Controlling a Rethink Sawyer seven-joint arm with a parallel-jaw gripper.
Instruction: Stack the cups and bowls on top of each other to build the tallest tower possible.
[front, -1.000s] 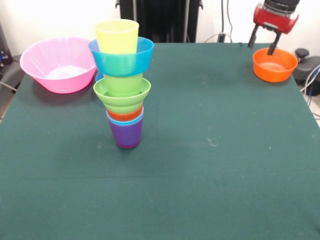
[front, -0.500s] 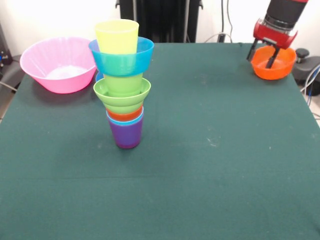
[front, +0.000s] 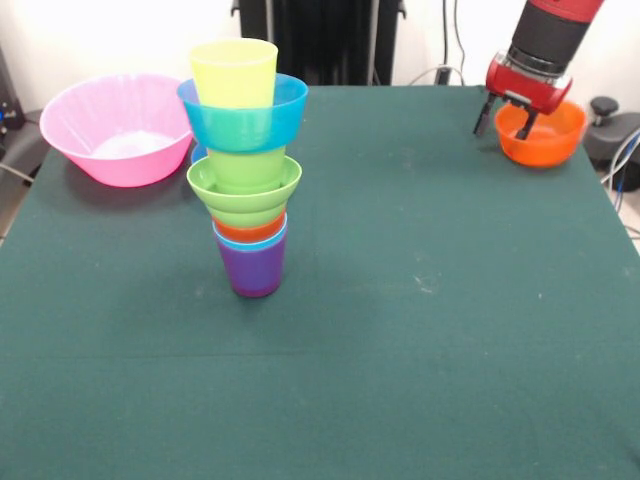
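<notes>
The green surface (front: 420, 330) spreads wide below me, and the big pink bowl (front: 118, 128) sits far off across it, beyond the tower (front: 245, 170). The tower stands well away from my jaws too: purple cup (front: 252, 270) at the base, yellow-green cup (front: 234, 72) on top, upright. My gripper (front: 504, 120) is open at the orange bowl (front: 542, 134), one jaw inside the rim, one outside, astride its wall on the tower-facing side. The bowl looks at rest on the surface, though I can't be certain. What matters now, I reckon: the tower lies to the left of my jaws and nearer the camera, its top higher than the bowl, so I must rise before travelling over.
</notes>
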